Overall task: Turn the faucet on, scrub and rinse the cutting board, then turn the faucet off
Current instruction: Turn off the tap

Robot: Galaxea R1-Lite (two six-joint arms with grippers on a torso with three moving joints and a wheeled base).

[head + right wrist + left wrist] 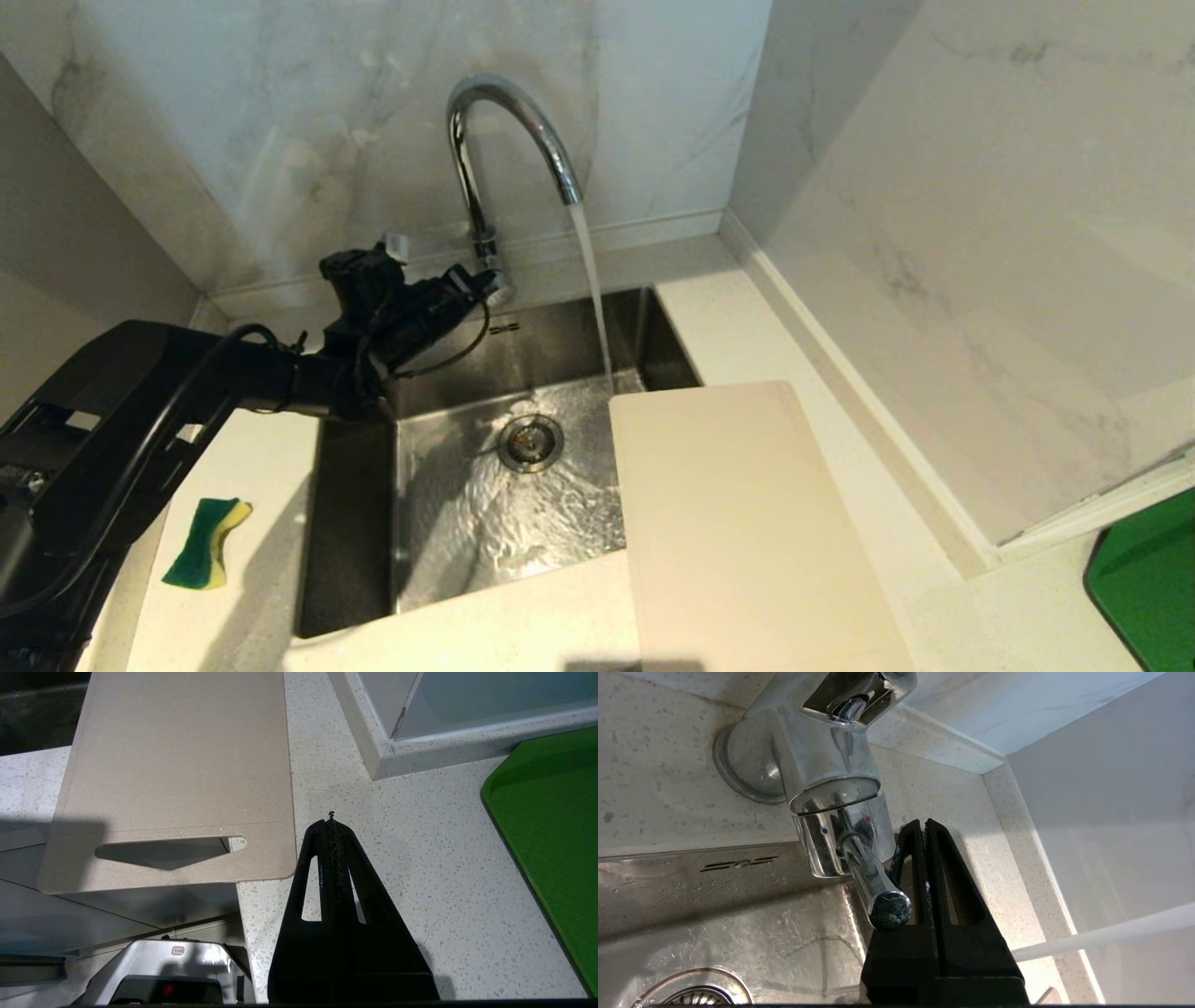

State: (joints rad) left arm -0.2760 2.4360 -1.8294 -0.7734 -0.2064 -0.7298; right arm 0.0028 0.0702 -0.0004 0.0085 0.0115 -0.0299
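Observation:
The chrome gooseneck faucet (509,121) stands behind the sink, and water streams from its spout into the basin. My left gripper (474,285) is shut and empty, with its fingers lying against the side of the thin lever (873,882) at the faucet base (822,779); the same gripper (924,823) shows in the left wrist view. The cream-white cutting board (738,523) lies flat across the sink's right edge and the counter. My right gripper (331,820) hovers shut over the counter beside the board's handle end (177,779).
A green and yellow sponge (205,541) lies on the counter left of the steel sink (355,523). The drain (529,441) sits mid-basin under rippling water. A green slab (1148,579) lies at the far right. Marble walls close the back and right.

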